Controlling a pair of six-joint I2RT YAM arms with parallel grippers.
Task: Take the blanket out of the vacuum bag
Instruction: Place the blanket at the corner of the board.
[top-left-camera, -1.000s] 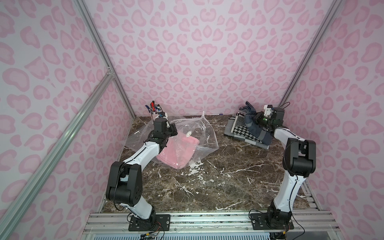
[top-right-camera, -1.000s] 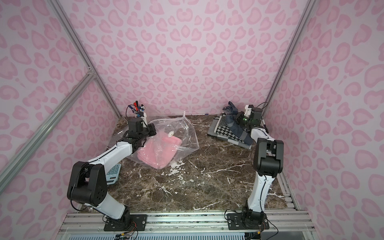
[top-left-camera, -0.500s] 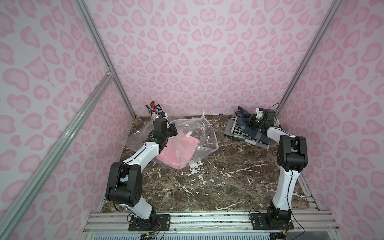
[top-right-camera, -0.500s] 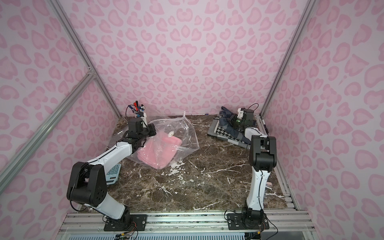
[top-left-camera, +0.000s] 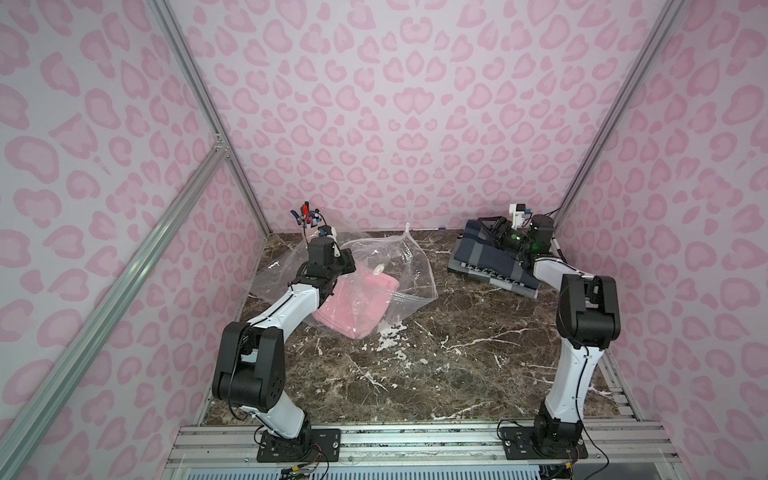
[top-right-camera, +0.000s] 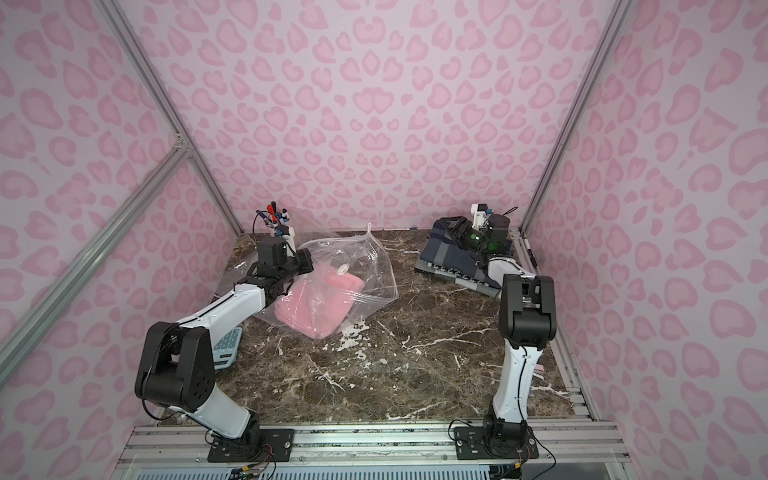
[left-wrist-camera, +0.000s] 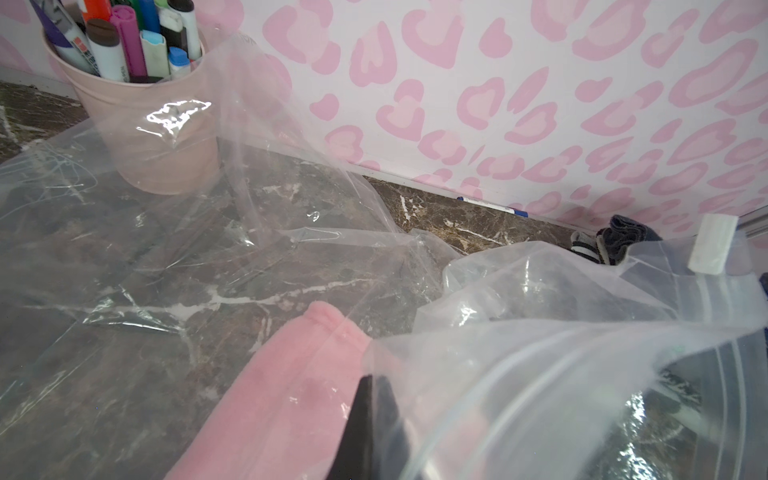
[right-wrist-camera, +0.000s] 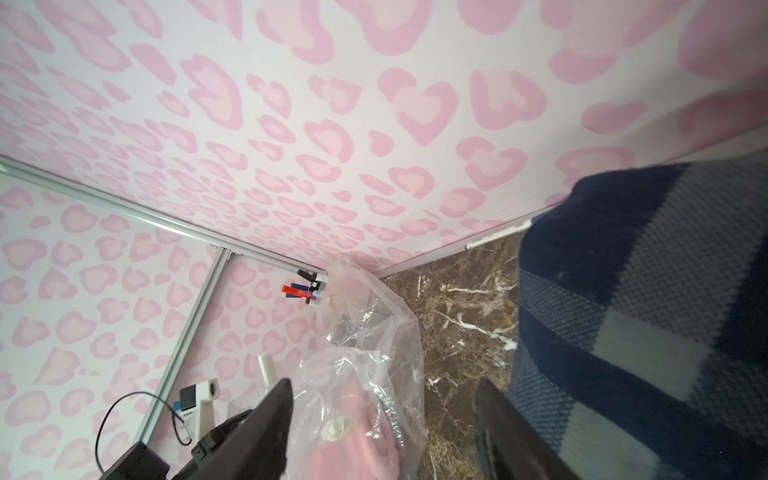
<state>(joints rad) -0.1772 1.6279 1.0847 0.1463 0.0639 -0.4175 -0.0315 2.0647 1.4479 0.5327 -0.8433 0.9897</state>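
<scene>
Left hand (top-left-camera: 347, 266) is pinched shut on the mouth of the bag (top-left-camera: 409, 266), arm stretched low across the tabletop (top-left-camera: 415, 374). The pink blanket (top-left-camera: 353, 307) sits inside the bag, mid-left. Far right, the right hand (right-wrist-camera: 382, 388) is wide open and holding nothing. It's tipped over the folded navy blanket (top-left-camera: 486, 262), arm reaching back.

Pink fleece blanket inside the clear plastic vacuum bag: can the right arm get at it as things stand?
Probably not yet: the right gripper hangs open by the navy checked blanket, and the clear plastic vacuum bag covers the pink fleece blanket.
</scene>
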